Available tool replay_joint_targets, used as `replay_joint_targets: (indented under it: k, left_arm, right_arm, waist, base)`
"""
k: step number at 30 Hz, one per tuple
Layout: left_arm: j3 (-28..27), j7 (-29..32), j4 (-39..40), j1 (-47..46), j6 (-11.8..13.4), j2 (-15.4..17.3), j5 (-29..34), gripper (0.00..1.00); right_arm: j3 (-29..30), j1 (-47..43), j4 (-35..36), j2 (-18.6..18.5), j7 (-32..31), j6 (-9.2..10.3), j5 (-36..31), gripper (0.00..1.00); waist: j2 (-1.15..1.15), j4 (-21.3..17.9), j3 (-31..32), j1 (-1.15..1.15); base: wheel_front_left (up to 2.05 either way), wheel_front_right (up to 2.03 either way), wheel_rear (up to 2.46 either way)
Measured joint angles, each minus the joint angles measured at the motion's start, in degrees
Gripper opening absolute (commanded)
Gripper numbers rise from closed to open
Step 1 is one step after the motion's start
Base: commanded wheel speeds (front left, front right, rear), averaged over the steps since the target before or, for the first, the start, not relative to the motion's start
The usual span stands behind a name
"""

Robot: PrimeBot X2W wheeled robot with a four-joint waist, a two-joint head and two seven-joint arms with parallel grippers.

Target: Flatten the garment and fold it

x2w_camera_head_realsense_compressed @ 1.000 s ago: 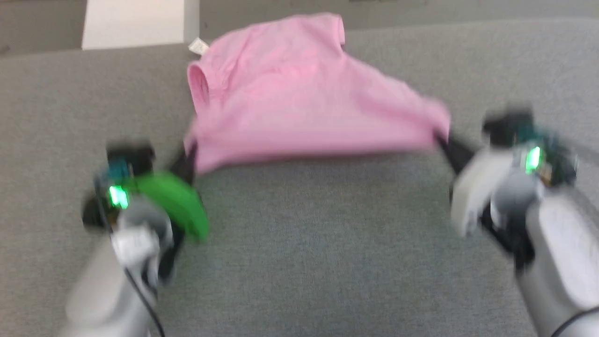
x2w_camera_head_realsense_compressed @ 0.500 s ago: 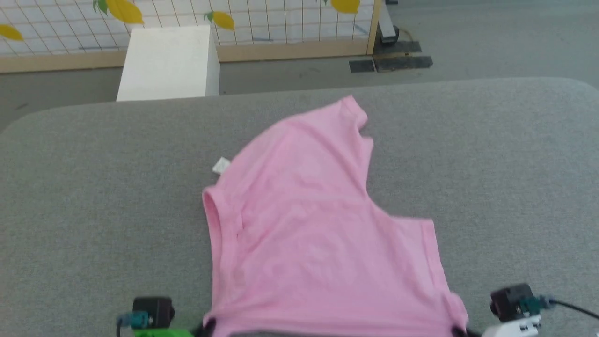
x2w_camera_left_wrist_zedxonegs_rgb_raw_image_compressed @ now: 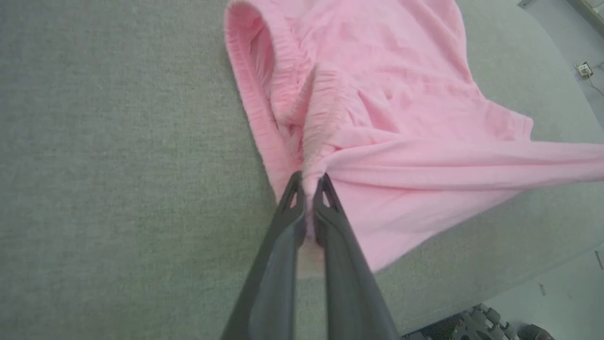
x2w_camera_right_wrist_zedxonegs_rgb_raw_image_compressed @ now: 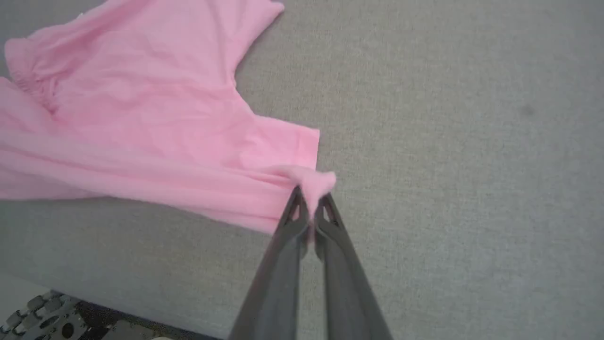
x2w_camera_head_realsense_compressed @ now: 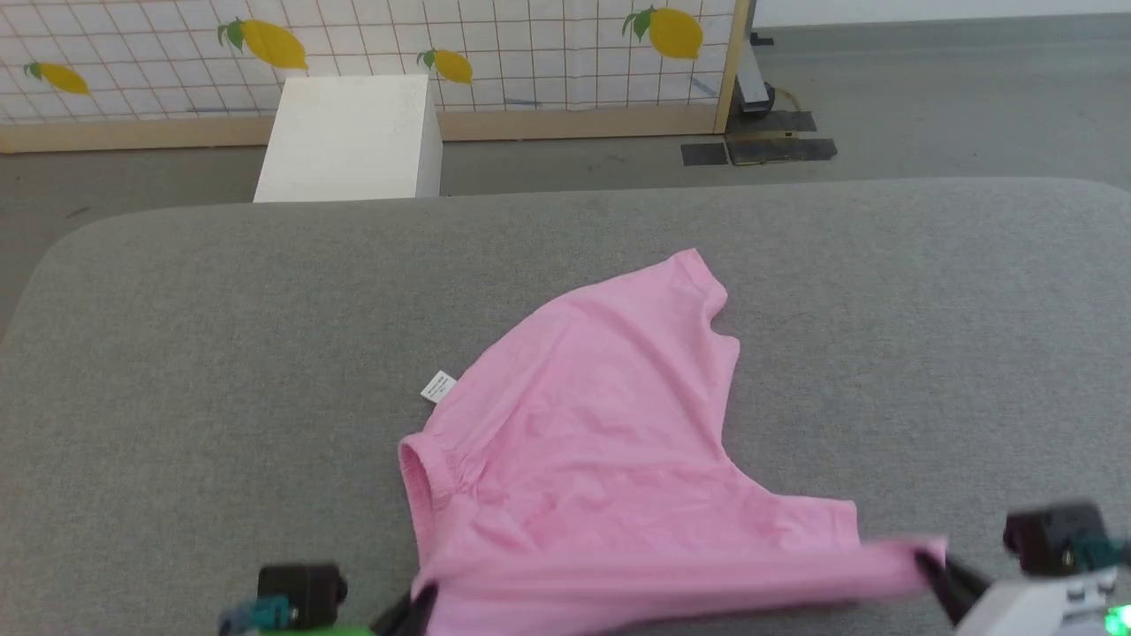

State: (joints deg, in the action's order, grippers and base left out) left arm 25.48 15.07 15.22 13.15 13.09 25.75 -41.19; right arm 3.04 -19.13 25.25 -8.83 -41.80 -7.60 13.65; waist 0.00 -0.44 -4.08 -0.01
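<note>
The left gripper (x2w_camera_left_wrist_zedxonegs_rgb_raw_image_compressed: 309,182) has its two dark fingers pressed together on a corner of the garment (x2w_camera_left_wrist_zedxonegs_rgb_raw_image_compressed: 401,108), pinching the pink cloth where the gathered hem (x2w_camera_left_wrist_zedxonegs_rgb_raw_image_compressed: 264,94) bunches into ribbed folds. A thin strip of cloth shows between the fingers, running down from the tips. The right gripper (x2w_camera_right_wrist_zedxonegs_rgb_raw_image_compressed: 311,196) is closed in the same way on the opposite corner, with a small tuft of pink cloth poking out past its fingertips.

Between the two grippers the near edge of the garment runs as one long, stretched fold. It is raised off the grey fabric surface (x2w_camera_head_realsense_compressed: 177,353), and a shadow lies under it in both wrist views. Beyond that fold the rest of the garment lies on the surface, spread fairly smooth with a few soft creases, narrowing to a hemmed end that points toward the far side. The gathered hem stands open as a small loop on the robot's left side of the cloth. A small white label (x2w_camera_head_realsense_compressed: 437,387) sticks out from the garment's left edge.

In the head view the garment sits in the near half of the surface, a little to the robot's right of centre. Past the far edge of the surface are a grey floor (x2w_camera_head_realsense_compressed: 928,88), a white box (x2w_camera_head_realsense_compressed: 349,137) and a gridded screen printed with lemons (x2w_camera_head_realsense_compressed: 530,53).
</note>
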Motion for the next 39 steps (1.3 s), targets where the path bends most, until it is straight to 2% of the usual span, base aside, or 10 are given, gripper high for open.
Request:
replay_joint_targets:
  k: [3,4,12,18,24,31,32,33,34,39]
  left_arm:
    - [0.4,-1.9,-1.6,-5.4,-0.5,-2.1,1.6,0.0]
    - [0.1,-3.8,-4.4,-10.7,-0.4,-4.4,3.4,0.0]
    - [-0.8,-8.2,-12.9,-22.6,0.8,-9.8,6.0,0.0]
    - [-1.6,-10.9,-19.0,-29.4,1.9,-13.5,6.9,0.0]
    - [-1.9,-13.0,-23.0,-32.4,2.1,-15.6,6.9,0.0]
    - [-1.3,-14.2,-25.8,-33.9,0.8,-17.1,6.5,0.0]
    - [-1.2,-14.2,-25.9,-33.9,0.5,-17.1,6.3,0.34]
    - [-1.1,-14.3,-26.0,-34.1,0.3,-17.2,6.3,0.92]
    - [-1.1,-14.6,-26.2,-34.2,0.0,-17.3,6.3,1.0]
    - [-0.8,-16.2,-26.8,-33.5,-0.5,-16.8,6.3,1.0]
  right_arm:
    - [-1.5,8.1,-1.3,-2.0,3.2,0.0,-1.3,0.0]
    - [-3.7,16.7,-5.6,-4.0,5.0,0.01,-2.2,0.0]
    - [-8.7,39.8,-22.7,-7.6,9.1,0.01,-2.1,0.0]
    - [-15.1,54.9,-35.9,-9.9,11.1,0.01,-0.3,0.0]
    - [-20.7,64.5,-46.5,-11.3,11.9,0.01,0.6,0.0]
    - [-26.5,70.0,-56.1,-12.4,11.9,0.01,4.3,0.0]
    - [-26.9,70.2,-57.1,-12.4,11.6,0.01,4.9,0.0]
    - [-27.3,70.4,-58.0,-12.4,11.6,0.01,5.5,0.49]
    - [-27.4,70.5,-58.8,-12.3,11.7,0.01,6.2,1.0]
    - [-27.0,70.0,-60.5,-12.1,15.9,0.01,9.0,1.0]
  waist:
    - [0.0,0.5,-0.8,0.0]
    - [0.0,1.1,-1.8,0.0]
    - [0.0,3.4,-6.7,0.0]
    - [0.0,5.8,-12.1,0.01]
    - [0.0,8.4,-17.2,0.01]
    - [0.0,11.8,-21.1,0.01]
    - [0.0,12.2,-21.3,0.01]
    - [0.0,12.6,-21.6,0.01]
    - [0.0,13.0,-21.7,0.01]
    - [0.0,13.5,-20.3,0.01]
  base:
    - [0.0,0.0,0.0]
    - [0.0,0.0,0.0]
    - [0.0,0.0,0.0]
    - [0.0,0.0,0.0]
    - [0.0,0.0,0.0]
    - [0.0,0.0,0.0]
    - [0.0,0.0,0.0]
    - [0.0,0.0,0.0]
    - [0.0,0.0,0.0]
    - [0.0,0.0,0.0]
